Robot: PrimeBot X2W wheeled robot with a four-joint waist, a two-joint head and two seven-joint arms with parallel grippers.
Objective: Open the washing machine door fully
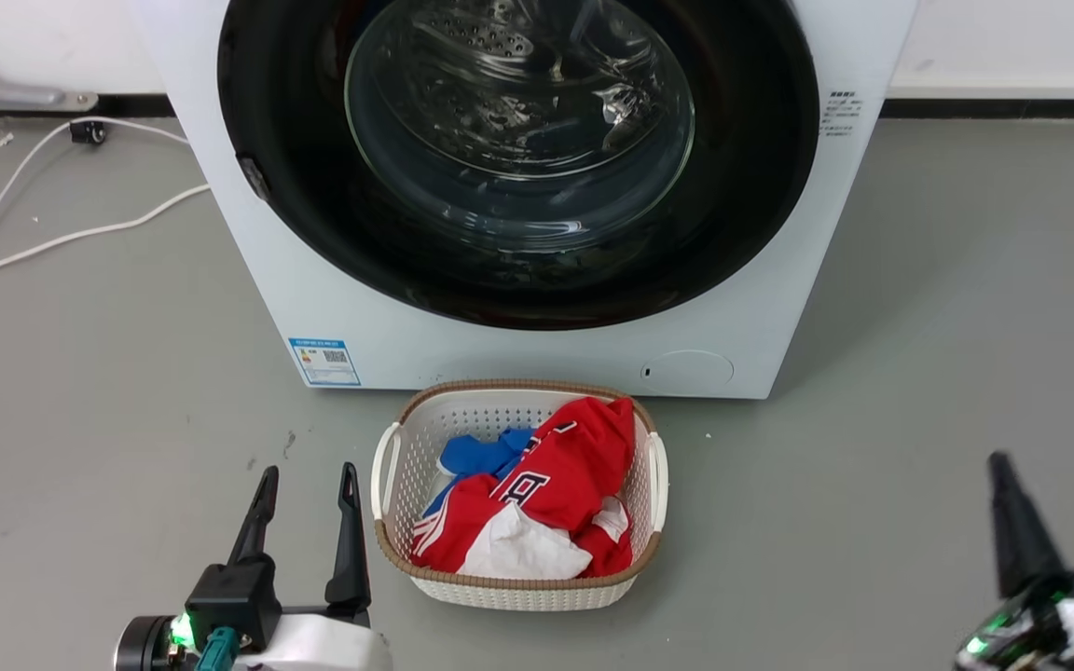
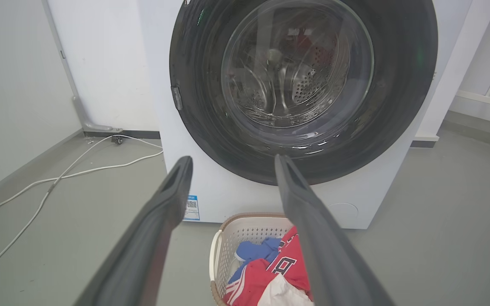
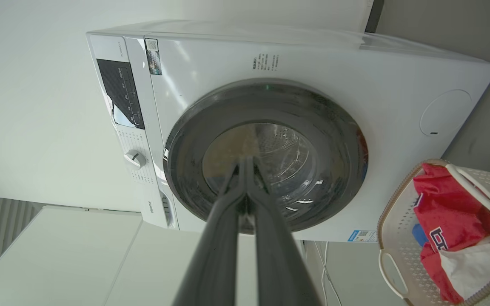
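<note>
The washing machine (image 1: 537, 349) stands on the grey floor (image 1: 966, 308) with its white front toward the robot. The washing machine door (image 1: 751, 186) covers most of that front. It lies flat against the machine, and its glossy black ring and bulging glass centre (image 1: 518, 121) face straight out from it. The door is a round disc, so no side is longer than another. A small dark latch piece (image 1: 253, 177) sits on its rim at the machine's left side.

A pale woven-look basket (image 1: 518, 385) stands on the floor just in front of the machine, below the door. It holds a red garment (image 1: 565, 475), a blue one (image 1: 481, 457) and a white cloth (image 1: 523, 550).

The left gripper (image 1: 308, 469) hovers in front of the machine, just beside the basket's left handle. Its two fingers (image 2: 172, 191) are spread wide and point toward the machine's front. They hold nothing and touch nothing.

The right gripper (image 3: 246, 163) is out in front of the machine's right corner, well apart from the machine. Its fingers are pressed together at the tips with nothing between them. In the right wrist view they point at the door's glass.

A white cable (image 1: 34, 242) trails over the floor to the left of the machine. Low on the machine's front there is a blue label (image 1: 324, 362) at the left and a round filter cap (image 1: 686, 370) at the right.
</note>
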